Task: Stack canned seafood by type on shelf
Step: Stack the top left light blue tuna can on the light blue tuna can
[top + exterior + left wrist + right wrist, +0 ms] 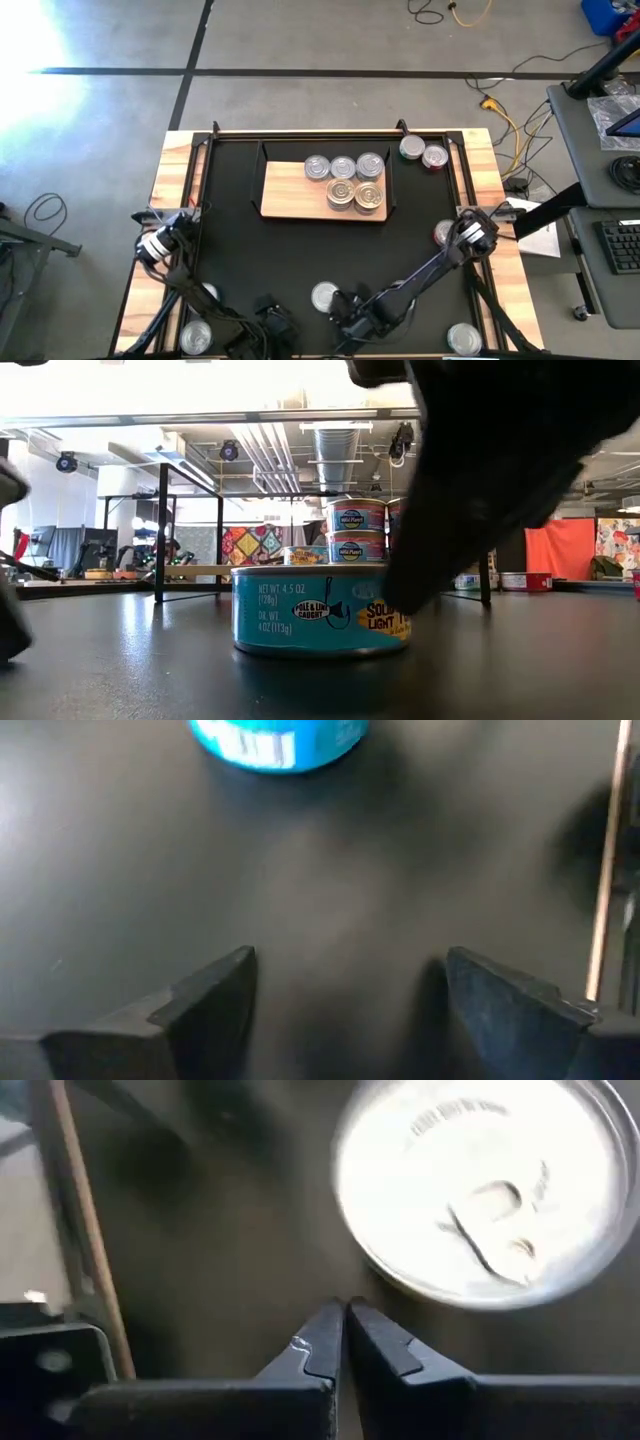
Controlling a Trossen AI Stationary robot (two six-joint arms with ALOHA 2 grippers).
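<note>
The shelf (290,195) is a light-wood board with black frame ends on the far middle of the black mat. Several silver-topped cans (343,167) stand on it, some stacked two high (356,532). A teal-sided can (325,296) (320,610) stands on its base on the mat near the front edge. My right gripper (345,1315) (348,308) is shut, just right of that can and pointing down at a slant. My left gripper (345,985) (272,318) is open left of the can (280,740), low over bare mat, with nothing between its fingers. My right gripper's shut fingertips (330,1325) stand close beside the teal can's rim (375,1270), slanting down from the table's right. I cannot tell whether they touch it. The can stands upright on the mat.
Two more cans (412,148) (434,157) stand at the mat's far right, and a red-sided one (441,233) is half hidden under my right arm. Others (196,337) (464,338) sit at the near corners. Bare mat lies between the shelf and the teal can.
</note>
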